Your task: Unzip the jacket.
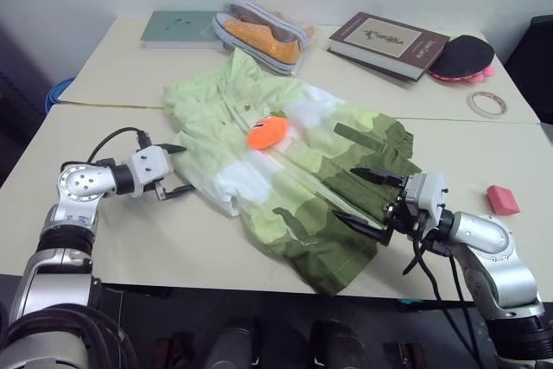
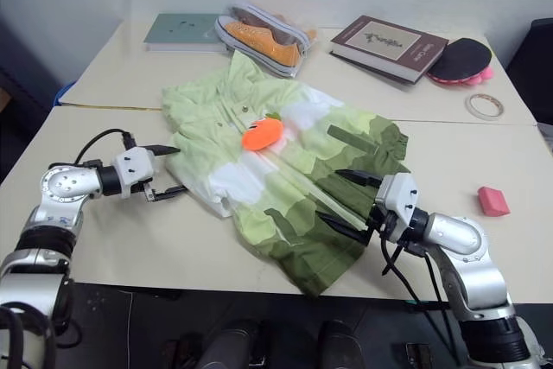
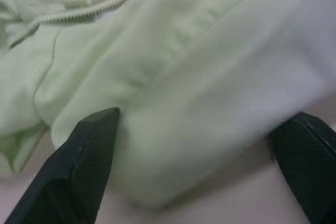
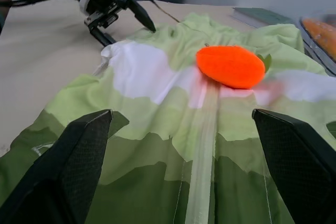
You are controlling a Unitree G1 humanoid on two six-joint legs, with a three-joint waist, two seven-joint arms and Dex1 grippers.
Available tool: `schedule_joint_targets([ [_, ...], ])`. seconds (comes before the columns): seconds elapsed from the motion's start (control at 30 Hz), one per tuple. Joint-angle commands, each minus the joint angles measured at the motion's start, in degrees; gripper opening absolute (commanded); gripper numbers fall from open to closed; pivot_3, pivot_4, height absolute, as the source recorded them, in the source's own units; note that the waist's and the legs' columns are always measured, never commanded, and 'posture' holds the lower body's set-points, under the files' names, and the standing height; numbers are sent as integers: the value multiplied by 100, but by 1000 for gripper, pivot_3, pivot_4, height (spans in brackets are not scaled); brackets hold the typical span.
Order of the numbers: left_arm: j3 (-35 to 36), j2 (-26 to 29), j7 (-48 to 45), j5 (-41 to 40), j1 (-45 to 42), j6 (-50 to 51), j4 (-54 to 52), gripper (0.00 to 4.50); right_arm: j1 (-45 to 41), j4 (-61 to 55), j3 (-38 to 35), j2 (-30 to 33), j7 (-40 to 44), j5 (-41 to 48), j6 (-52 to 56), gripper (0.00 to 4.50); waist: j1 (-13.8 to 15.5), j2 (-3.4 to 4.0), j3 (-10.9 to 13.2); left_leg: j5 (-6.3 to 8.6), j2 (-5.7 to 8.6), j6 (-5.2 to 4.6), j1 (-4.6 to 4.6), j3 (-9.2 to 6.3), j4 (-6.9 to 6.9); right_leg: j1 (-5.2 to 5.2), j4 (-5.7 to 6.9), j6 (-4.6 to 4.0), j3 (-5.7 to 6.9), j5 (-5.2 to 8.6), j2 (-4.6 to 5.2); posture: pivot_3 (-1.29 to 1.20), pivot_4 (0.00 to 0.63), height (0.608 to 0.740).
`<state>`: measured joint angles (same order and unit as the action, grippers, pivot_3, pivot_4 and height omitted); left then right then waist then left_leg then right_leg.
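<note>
The jacket [image 1: 294, 162], in light-green, white and olive patches, lies spread flat across the middle of the table. An orange plush toy [image 1: 267, 130] rests on its chest. My left gripper [image 1: 175, 169] stands open at the jacket's left edge, its fingers [image 3: 89, 156] on either side of a fold of pale sleeve fabric. My right gripper [image 1: 370, 200] is open over the olive hem at the jacket's lower right, with nothing held. In the right wrist view the zipper strip [image 4: 202, 145] runs up the front toward the orange toy [image 4: 231, 65], and the left gripper [image 4: 123, 22] shows beyond.
Behind the jacket lie orange sneakers [image 1: 263, 34], a green book [image 1: 179, 28], a brown book [image 1: 389, 43], a black and pink pad [image 1: 462, 58] and a tape roll [image 1: 489, 104]. A pink eraser [image 1: 503, 200] sits at right. A seam between two tables [image 1: 112, 105] crosses behind.
</note>
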<state>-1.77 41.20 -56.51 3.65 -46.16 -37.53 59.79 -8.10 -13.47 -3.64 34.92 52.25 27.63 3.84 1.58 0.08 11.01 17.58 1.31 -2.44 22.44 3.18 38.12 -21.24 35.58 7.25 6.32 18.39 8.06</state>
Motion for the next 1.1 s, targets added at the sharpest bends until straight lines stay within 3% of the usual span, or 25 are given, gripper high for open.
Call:
schedule_joint_targets([
  [0.03,-104,-257,-311,-6,-187,43,400,4133,-99,-169,-314,-68,-149,120,-70,4500,-3,0,0,0,-1,0,0,1,0,-1,1,0,1,0,-1,0,150,740],
  [0.2,-223,-617,-1312,-240,-20,165,224,2614,-171,-142,-501,-209,-424,58,-88,4500,-4,-2,-1,-2,-3,-2,-3,4,2,-1,7,1,0,0,0,0,150,740],
  [0.3,-335,-753,-2198,-661,478,663,-564,1757,-102,-289,-608,-249,-562,123,-31,4500,-14,-2,-2,-1,-1,-4,-4,6,3,0,7,1,1,0,4,0,150,740],
  [0.4,-487,-671,-2729,-1447,1454,2077,-2605,823,57,-409,-797,-61,-539,114,-47,4500,-45,-1,-2,1,-1,-6,-7,9,0,-1,7,1,0,0,7,0,150,740],
  [0.5,-504,-474,-2495,-2298,2448,3777,-4895,33,281,-466,-1121,258,-368,202,49,4500,-117,1,1,5,-1,-11,-5,8,-3,-1,5,0,-8,0,13,0,150,740],
  [0.6,-472,-453,-1797,-3167,3318,5294,-6893,33,599,-490,-1423,674,-27,339,191,4500,-132,-3,6,5,-2,-14,-4,-11,3,17,-5,0,-29,0,34,0,150,740],
  [0.73,-630,-923,-798,-3766,3745,6316,-8119,33,627,-389,-1536,943,183,384,295,4500,-118,6,10,3,-16,-2,-31,-40,6,72,-64,1,-22,-1,42,0,150,740],
  [0.83,-986,-934,-541,-3286,3913,6287,-8430,33,480,-355,-1454,1017,254,437,477,4500,-114,8,11,8,-18,10,-40,-44,2,75,-60,0,-22,-1,39,0,150,740],
  [1.0,-909,-515,-566,-2823,4165,5863,-8311,33,275,-389,-1149,1014,413,626,952,4500,-102,9,11,5,-34,23,-36,-40,-5,67,-60,-7,-18,3,12,0,150,740],
  [1.1,-507,-171,-647,-3115,4365,6091,-8301,672,141,-402,-947,977,577,784,1237,4500,-95,10,11,5,-36,22,-34,-38,-5,68,-61,-7,-20,3,12,0,150,740],
])
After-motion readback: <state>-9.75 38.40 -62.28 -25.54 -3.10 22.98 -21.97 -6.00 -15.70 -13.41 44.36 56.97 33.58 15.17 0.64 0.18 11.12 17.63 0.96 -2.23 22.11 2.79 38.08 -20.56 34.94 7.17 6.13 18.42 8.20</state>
